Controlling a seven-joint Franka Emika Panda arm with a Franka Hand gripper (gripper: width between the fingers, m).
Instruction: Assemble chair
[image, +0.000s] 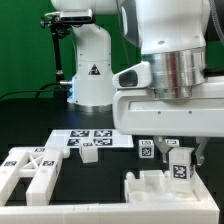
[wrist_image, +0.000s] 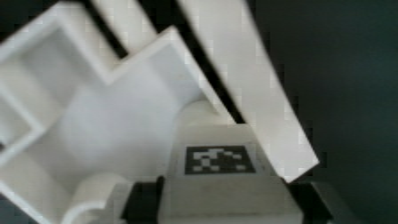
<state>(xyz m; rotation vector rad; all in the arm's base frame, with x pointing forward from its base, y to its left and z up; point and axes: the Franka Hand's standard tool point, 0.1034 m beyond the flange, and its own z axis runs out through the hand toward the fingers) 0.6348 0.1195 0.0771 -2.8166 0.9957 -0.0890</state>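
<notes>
Gripping a small white block (image: 180, 168) in the gripper (image: 180, 160), jaws closed against its two sides; holding it upright, with its black-and-white tag facing the camera in the exterior view; showing the same block (wrist_image: 217, 150) in the wrist view, pinched between the dark fingers (wrist_image: 322, 197) of the gripper (wrist_image: 224, 200), tag in plain sight; hanging low over a chunky slotted panel (image: 150, 192) lying on the black table (image: 112, 170) toward the exterior view's right; possibly touching that panel with the block's lower end, though the angle is making contact hard to judge; looking down in the wrist view past the block onto the slotted panel (wrist_image: 107, 110), its white walls and ribs slanting across a dark background; lying flat on the table at the exterior view's left, well apart from the gripper, a cross-braced frame (image: 30, 170); sitting between the frame and the panel, just beside the marker board (image: 95, 136), a second small block (image: 89, 153); standing behind the marker board, the white arm base (image: 90, 70)
</notes>
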